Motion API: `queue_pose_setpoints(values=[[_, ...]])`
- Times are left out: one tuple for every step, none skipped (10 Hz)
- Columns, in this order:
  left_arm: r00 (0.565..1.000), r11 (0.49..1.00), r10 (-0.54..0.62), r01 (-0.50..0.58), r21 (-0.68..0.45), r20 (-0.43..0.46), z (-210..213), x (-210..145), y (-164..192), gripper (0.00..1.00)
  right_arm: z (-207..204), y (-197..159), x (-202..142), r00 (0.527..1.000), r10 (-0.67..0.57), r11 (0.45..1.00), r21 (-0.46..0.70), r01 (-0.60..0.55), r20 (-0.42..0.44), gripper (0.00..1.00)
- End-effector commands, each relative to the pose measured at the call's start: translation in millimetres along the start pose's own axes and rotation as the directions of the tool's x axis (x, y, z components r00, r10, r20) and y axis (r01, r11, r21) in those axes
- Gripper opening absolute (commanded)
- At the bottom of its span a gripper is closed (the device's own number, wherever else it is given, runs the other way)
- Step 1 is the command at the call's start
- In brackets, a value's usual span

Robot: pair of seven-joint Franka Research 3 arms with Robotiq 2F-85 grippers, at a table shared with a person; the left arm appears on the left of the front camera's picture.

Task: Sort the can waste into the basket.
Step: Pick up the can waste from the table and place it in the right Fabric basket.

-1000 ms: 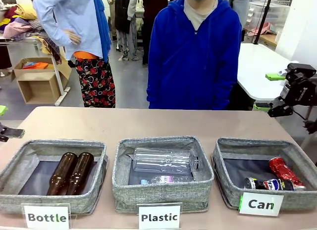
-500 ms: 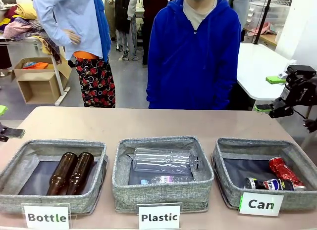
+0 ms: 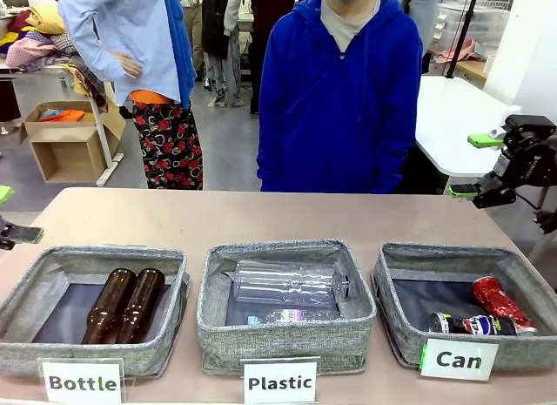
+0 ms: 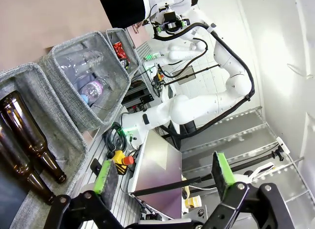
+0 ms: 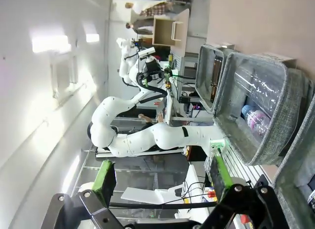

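Right gripper [image 3: 475,166] hangs off the right end of the table [image 3: 261,215], above table height, jaws spread wide, nothing between the green pads [image 5: 104,176]. In its own wrist view the fingers frame only the room and the other arm's white links.

Left gripper [image 4: 162,176]: jaws likewise wide and empty in the left wrist view; in the front view only a dark tip [image 3: 16,233] and a bit of green pad show at the left edge, the rest cut off.

Below and inboard of the right gripper sits the basket [image 3: 396,318] behind the "Can" sign [image 3: 458,360]. Inside, on the dark floor: crushed red can [image 3: 498,300] toward the right wall, black-blue can [image 3: 470,324] lying on its side just in front of it. The sign hides part of the basket's front wall.

Further from the right gripper: the "Plastic" basket [image 3: 283,335] holds two clear bottles [image 3: 287,283]; the lower one is hard to make out. Farthest, nearest the left gripper, the "Bottle" basket [image 3: 26,309] holds two brown glass bottles [image 3: 126,305] side by side.

A person in a blue hoodie [image 3: 344,100] stands across the table.
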State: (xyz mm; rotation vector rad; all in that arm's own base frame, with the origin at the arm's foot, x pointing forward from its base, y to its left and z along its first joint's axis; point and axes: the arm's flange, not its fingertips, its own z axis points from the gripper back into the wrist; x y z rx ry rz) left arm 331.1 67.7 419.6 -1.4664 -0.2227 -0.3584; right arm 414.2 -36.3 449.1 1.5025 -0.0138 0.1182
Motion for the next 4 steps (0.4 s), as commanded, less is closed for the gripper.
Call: queue_pose_setpoints(values=[[1.0,1.0,0.003,-0.003,-0.011,0.002,1.2,-0.5,-3.8,1.0,3.2,1.0,1.1,1.0,0.021,1.0,0.004,-0.021,-0.013,1.0],[1.0,1.0,0.003,-0.003,-0.011,0.002,1.2,-0.5,-3.8,1.0,3.2,1.0,1.1,1.0,0.021,1.0,0.004,-0.021,-0.013,1.0],[1.0,1.0,0.003,-0.003,-0.011,0.002,1.2,-0.5,-3.8,1.0,3.2,1.0,1.1,1.0,0.021,1.0,0.004,-0.021,-0.013,1.0],[1.0,1.0,0.003,-0.003,-0.011,0.002,1.2,-0.5,-3.8,1.0,3.2,1.0,1.1,1.0,0.021,1.0,0.004,-0.021,-0.013,1.0]])
